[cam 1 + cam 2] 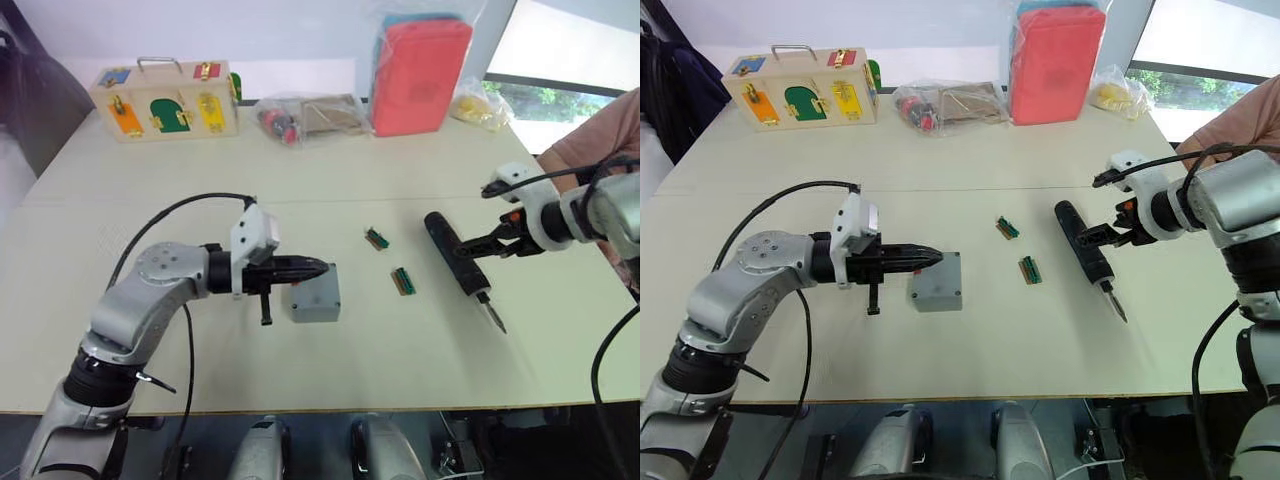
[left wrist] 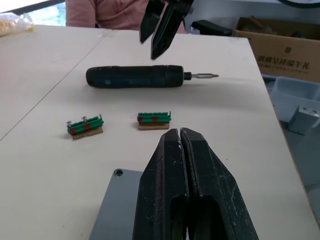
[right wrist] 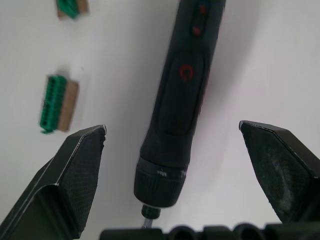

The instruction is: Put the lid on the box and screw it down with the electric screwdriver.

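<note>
The grey box [image 1: 316,306] sits mid-table with the lid [image 2: 114,205] flat on top, some corner screw holes showing. My left gripper [image 1: 320,267] is shut, its fingers [image 2: 165,190] pressed together just over the lid's far edge and holding nothing. The black electric screwdriver [image 1: 455,258] lies on the table to the right, with its metal bit [image 1: 497,319] pointing toward the front edge. My right gripper [image 1: 464,243] is open right above the screwdriver. In the right wrist view the screwdriver body [image 3: 182,95] lies between its two spread fingers [image 3: 80,165], untouched.
Two small green connector pieces [image 1: 377,237] [image 1: 403,281] lie between box and screwdriver. At the back stand a wooden latch box [image 1: 165,100], a plastic bag of parts [image 1: 310,118], a red case [image 1: 420,75] and a yellow bag [image 1: 478,105]. A person [image 1: 600,135] sits at the right edge.
</note>
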Robot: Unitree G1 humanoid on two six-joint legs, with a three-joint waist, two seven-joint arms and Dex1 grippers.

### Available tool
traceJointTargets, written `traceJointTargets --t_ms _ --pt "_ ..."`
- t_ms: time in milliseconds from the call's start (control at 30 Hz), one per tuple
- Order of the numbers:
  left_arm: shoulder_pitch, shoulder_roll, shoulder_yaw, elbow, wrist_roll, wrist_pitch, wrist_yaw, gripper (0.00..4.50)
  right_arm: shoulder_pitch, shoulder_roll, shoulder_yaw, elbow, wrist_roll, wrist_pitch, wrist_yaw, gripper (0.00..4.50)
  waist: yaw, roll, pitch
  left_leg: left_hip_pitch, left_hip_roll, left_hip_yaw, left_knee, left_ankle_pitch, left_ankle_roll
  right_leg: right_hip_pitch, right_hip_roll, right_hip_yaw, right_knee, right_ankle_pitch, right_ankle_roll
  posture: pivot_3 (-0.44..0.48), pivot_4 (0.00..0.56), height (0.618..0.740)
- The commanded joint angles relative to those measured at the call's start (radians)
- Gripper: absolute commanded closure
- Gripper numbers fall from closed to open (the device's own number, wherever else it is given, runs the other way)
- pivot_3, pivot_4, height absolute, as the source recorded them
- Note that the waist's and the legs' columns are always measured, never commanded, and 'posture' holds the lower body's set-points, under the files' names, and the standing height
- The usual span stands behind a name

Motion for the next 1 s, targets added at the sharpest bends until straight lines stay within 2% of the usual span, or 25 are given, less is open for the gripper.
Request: traceJointTargets --t_ms 33,333,467,633,700,733,800,933,1000 --pt "0.003 -0.013 -0.002 -0.044 0.013 -0.040 0.009 4.50 -0.049 0.022 0.098 0.119 -0.081 -0.073 0.087 0.03 0.000 0.000 0.000 0.000 0.000 0.000 0.000 0.000 0.000 0.000 0.000 0.000 0.000 0.000 0.000 0.000 0.150 0.730" --pt "0.030 -0.020 0.015 -0.075 0.015 -0.046 0.061 4.50 -0.111 0.182 0.189 0.370 -0.191 -0.143 0.205 0.03 -0.003 0.000 0.000 0.000 0.000 0.000 0.000 0.000 0.000 0.000 0.000 0.000 0.000 0.000 0.000 0.000 0.150 0.730" --pt "0.043 -0.011 0.030 -0.076 0.017 -0.044 0.076 4.50 -0.117 0.231 0.208 0.439 -0.246 -0.187 0.242 0.79 -0.003 -0.001 -0.001 0.000 0.000 0.000 0.000 0.000 -0.001 0.000 0.000 0.000 0.001 0.000 0.000 0.000 0.150 0.730" --pt "0.066 0.011 0.033 -0.062 0.034 -0.041 0.082 4.50 -0.143 0.253 0.180 0.477 -0.292 -0.215 0.276 2.46 -0.005 -0.001 -0.001 0.001 0.000 0.000 0.000 0.000 -0.001 0.000 0.001 0.000 0.001 0.000 0.000 0.000 0.150 0.730" --pt "0.080 0.029 0.036 -0.049 0.046 -0.046 0.073 4.50 -0.183 0.250 0.117 0.478 -0.294 -0.213 0.250 2.93 -0.007 -0.001 -0.001 0.001 0.001 -0.001 0.000 0.000 -0.001 0.000 0.001 0.000 0.001 0.000 0.000 0.000 0.150 0.730" --pt "0.083 0.035 0.037 -0.045 0.048 -0.049 0.069 4.50 -0.199 0.251 0.091 0.481 -0.293 -0.206 0.237 2.92 -0.008 0.000 0.000 0.001 0.001 0.000 0.000 0.000 -0.001 0.000 0.001 0.000 0.001 0.000 0.000 0.000 0.150 0.730" --pt "0.081 0.050 0.041 -0.032 0.052 -0.054 0.057 4.50 -0.221 0.243 0.028 0.441 -0.282 -0.212 0.215 2.92 -0.006 0.002 0.001 0.000 0.000 0.000 0.000 0.000 -0.001 -0.001 0.001 0.000 0.001 0.000 0.000 0.000 0.150 0.730" --pt "0.076 0.086 0.062 -0.015 0.042 -0.052 0.022 4.50 -0.195 0.223 -0.116 0.201 -0.212 -0.191 0.197 2.92 -0.005 0.003 0.002 -0.001 0.000 0.000 -0.001 0.001 -0.001 -0.004 0.001 0.000 0.002 0.000 0.000 0.000 0.150 0.730" --pt "0.067 0.096 0.060 -0.006 0.046 -0.043 0.019 4.50 -0.101 0.256 -0.310 -0.033 -0.106 -0.223 0.164 2.92 -0.003 0.003 0.002 -0.001 0.001 0.000 -0.001 0.001 -0.001 -0.004 0.001 0.000 0.002 0.000 0.000 0.000 0.150 0.730"
